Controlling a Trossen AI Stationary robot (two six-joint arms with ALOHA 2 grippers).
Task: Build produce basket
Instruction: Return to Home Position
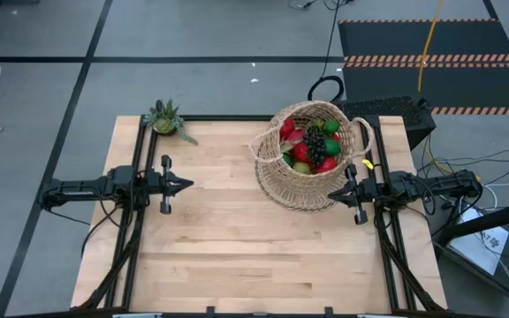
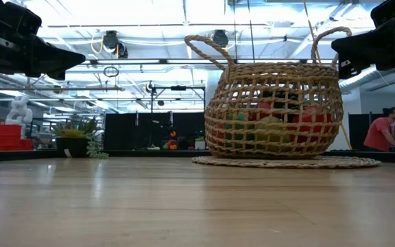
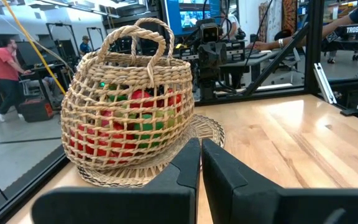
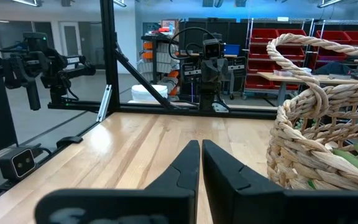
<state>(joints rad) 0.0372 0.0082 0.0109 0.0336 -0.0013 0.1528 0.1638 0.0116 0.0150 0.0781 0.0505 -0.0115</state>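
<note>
Sitting upright on the wooden table [image 1: 237, 256], the basket [image 1: 277, 181] held all the produce [image 1: 312, 146] that could be seen. Red, green and dark pieces were piled inside it, and no piece showed outside the basket. The right gripper [image 1: 343, 194] hung just beside the basket, its tips pointing past the woven wall. Its two fingers were pressed together and held nothing. The left gripper [image 1: 184, 185] was well apart from the basket on the other side. It pointed past the basket too, fingers pressed together and empty. So the right arm was much the nearer one — a pull back would need to go straight away from the basket, or it might bump the wall. The filling looked done.
</note>
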